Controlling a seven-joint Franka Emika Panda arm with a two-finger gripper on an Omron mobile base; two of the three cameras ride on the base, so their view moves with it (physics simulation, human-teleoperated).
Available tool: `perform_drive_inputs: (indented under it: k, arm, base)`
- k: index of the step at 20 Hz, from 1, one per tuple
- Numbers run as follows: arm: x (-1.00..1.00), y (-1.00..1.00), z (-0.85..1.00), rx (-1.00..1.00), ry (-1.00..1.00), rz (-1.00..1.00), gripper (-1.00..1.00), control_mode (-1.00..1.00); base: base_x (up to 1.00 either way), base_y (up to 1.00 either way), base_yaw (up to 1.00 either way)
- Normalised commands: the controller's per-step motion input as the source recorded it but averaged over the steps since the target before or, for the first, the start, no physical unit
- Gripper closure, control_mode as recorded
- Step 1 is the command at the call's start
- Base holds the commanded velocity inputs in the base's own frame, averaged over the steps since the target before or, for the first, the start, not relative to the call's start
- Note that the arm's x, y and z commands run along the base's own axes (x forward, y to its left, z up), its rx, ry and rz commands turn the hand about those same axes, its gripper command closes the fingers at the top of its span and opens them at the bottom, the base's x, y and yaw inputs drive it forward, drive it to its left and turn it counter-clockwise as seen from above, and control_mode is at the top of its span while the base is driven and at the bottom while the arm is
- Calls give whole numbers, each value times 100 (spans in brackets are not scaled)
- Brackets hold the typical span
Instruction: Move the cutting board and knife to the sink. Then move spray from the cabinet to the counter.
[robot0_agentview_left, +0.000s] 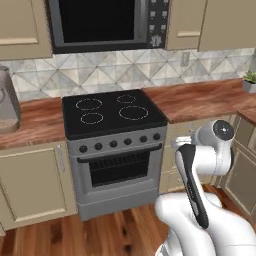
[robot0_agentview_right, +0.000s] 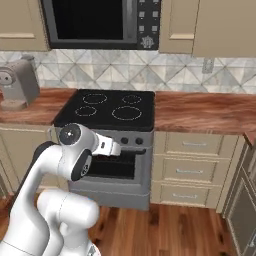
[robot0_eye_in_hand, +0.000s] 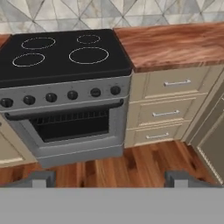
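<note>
The red-brown wood-grain counter runs on both sides of a black stove, with beige drawer fronts under its right stretch. My gripper is open, its two dark fingertips standing far apart with nothing between them. It hangs in front of the stove, above the wooden floor, and looks at the oven door and the drawers. The arm is folded low in front of the base. The cutting board, knife, sink, spray and cabinet are out of view.
A black-topped stove with a grey oven door stands straight ahead, a microwave above it. A grey coffee machine sits on the left counter. A potted plant is at the far right. Panelled cupboards hang above.
</note>
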Motion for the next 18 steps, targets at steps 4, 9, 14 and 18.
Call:
perform_drive_inputs:
  k: [4,9,14,18]
  arm:
    - [0,0,0,0,0,0,-100,100]
    - [0,0,0,0,0,0,-100,100]
    - [0,0,0,0,0,0,-100,100]
    - [0,0,0,0,0,0,-100,100]
  base:
    - [51,-37,-38]
    - [29,-9,-54]
    - [4,0,-74]
    - [9,0,-81]
